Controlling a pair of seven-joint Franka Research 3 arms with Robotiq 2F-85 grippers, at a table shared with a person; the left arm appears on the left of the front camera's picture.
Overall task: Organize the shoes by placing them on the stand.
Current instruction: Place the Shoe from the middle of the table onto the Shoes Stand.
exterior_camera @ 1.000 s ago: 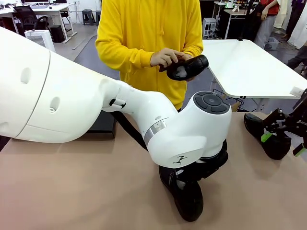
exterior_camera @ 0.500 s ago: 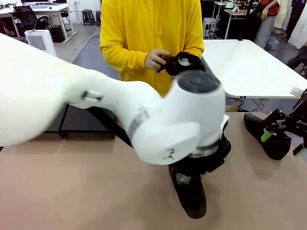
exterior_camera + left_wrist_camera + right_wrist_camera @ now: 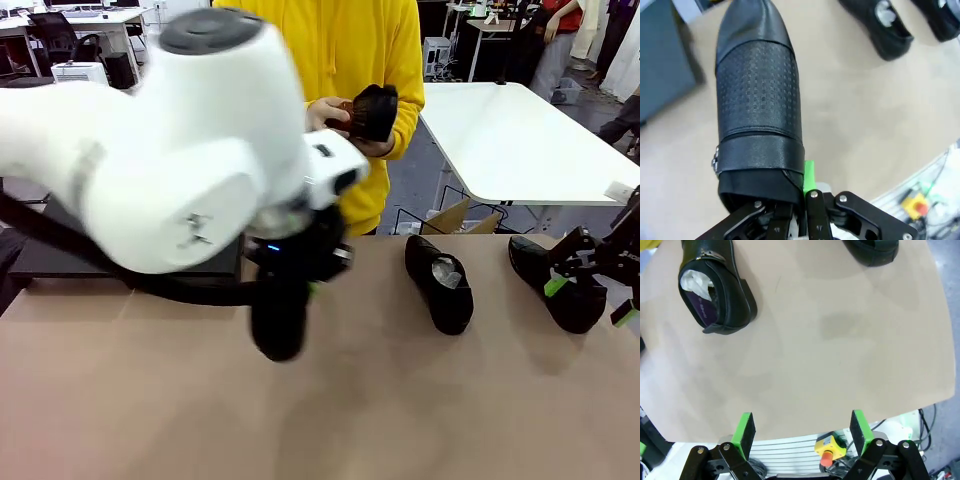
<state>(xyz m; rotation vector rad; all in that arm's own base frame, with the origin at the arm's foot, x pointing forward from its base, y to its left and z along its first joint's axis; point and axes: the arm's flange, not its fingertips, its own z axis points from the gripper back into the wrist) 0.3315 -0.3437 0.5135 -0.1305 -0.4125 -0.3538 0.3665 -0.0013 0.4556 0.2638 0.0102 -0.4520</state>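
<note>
Four shoes, one stand, two grippers, one person, one tan table.

One shoe (image 3: 279, 330) hangs from the left gripper (image 3: 801, 192), a second (image 3: 441, 286) and a third (image 3: 562, 292) lie on the table (image 3: 400, 400), and the fourth (image 3: 373, 110) is with the person (image 3: 330, 60). That makes four shoes. There is a single black stand (image 3: 30, 265) at the table's left edge. The right gripper (image 3: 802, 427) makes two grippers.

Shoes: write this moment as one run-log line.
left gripper: shut on shoe | right gripper: open | person's hands: hold another shoe | table: two shoes
</note>
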